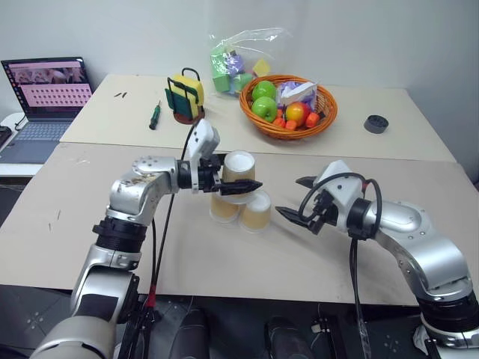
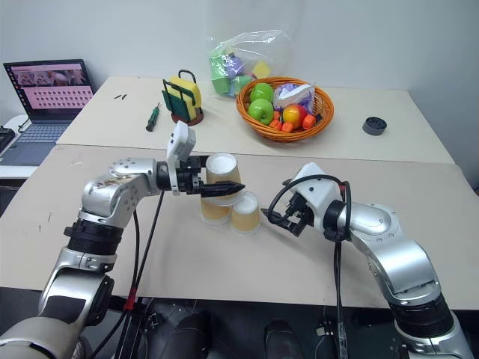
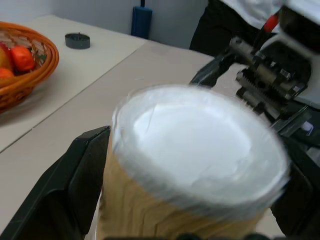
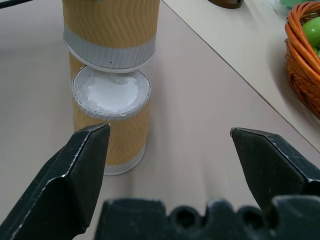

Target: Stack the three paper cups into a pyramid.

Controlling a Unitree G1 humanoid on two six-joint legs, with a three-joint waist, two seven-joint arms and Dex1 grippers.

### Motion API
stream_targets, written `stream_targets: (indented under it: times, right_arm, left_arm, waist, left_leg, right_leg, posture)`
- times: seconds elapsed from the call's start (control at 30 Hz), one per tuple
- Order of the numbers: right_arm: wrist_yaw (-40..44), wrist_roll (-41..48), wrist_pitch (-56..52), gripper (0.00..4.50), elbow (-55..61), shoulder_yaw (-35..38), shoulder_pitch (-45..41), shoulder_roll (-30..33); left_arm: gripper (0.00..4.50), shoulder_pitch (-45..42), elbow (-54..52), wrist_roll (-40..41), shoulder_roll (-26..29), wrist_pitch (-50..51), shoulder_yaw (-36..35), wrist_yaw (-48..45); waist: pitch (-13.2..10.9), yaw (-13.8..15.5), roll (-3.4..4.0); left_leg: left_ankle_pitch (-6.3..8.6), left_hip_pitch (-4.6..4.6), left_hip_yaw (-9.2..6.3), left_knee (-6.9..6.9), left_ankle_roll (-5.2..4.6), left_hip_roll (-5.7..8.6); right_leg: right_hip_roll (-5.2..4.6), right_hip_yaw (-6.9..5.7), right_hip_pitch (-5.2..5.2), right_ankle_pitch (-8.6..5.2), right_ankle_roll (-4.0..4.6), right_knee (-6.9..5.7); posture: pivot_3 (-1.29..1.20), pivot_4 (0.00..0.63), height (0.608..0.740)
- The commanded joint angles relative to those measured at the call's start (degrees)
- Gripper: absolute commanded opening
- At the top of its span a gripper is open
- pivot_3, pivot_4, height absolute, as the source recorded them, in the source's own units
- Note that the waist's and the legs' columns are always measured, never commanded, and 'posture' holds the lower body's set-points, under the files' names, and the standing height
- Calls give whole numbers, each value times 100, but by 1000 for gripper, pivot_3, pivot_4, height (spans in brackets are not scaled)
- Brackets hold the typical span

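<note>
Three tan kraft-paper cups stood inverted on the beige table [image 1: 90, 247]: two base cups [image 1: 241, 210] side by side, the top cup [image 1: 239, 170] above them; my left gripper [image 1: 233, 179] was spread around it; my right gripper [image 1: 296, 197] gaped empty beside the stack.

At the upper left of my view an open laptop [image 1: 46, 97] sits with its screen lit. On the far desk [image 1: 135, 123] a green-handled screwdriver [image 1: 154, 116] lies near two small dark bits [image 1: 120, 94]. Right of it stands a black wire holder [image 1: 185, 96] with yellow and green sponges. At top centre a clear plastic bag [image 1: 239, 63] holds coloured blocks, touching a woven orange basket [image 1: 288, 105] of green apples, other fruit and a white packet. A small dark round cap [image 1: 376, 124] rests at the upper right.
</note>
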State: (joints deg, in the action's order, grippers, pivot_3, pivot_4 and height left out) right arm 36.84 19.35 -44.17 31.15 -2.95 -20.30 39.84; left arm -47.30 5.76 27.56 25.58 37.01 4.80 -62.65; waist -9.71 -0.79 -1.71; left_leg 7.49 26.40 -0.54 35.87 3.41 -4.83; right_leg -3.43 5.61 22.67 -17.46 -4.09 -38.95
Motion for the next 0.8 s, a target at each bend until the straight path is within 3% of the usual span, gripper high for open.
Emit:
stream_targets:
  times: [0.03,0.33,0.57,0.67,0.8]
  right_arm:
    - [56,5,207,4500,-15,47,-114,-31]
    - [117,-3,285,4500,-91,-1,-158,-57]
    - [210,49,297,4500,-231,477,47,171]
    - [448,93,375,4500,-570,1088,297,568]
    - [880,57,662,4500,-947,1502,703,1095]
  left_arm:
    - [4461,-352,-505,341,145,310,-325,114]
    - [4461,-724,-822,747,215,738,-847,647]
    - [4461,-995,-671,1237,-17,1017,-2634,2925]
    - [4461,-614,-1025,1346,55,1206,-3367,3889]
    - [4461,305,-947,960,549,1022,-4134,4618]
  waist:
    - [0,-1,0]
    - [0,-1,0]
    - [-2,-13,-2]
    - [-2,-3,-2]
    - [-3,-13,-3]
  left_leg:
    - [0,0,0,0,0,0]
    - [0,-1,-2,0,0,0]
    - [0,-1,-3,0,0,0]
    - [0,-2,-3,0,0,2]
    - [0,-6,-4,-2,0,2]
  right_leg:
    - [0,0,-1,0,0,0]
    - [0,-1,-1,-1,-2,0]
    - [0,-1,-1,-2,-4,0]
    - [-3,-1,-4,-3,-6,1]
    - [-3,-1,-7,-2,-5,1]
  posture:
    - [0,150,692]
    - [0,150,692]
    - [0,150,692]
    - [0,150,692]
    - [0,150,692]
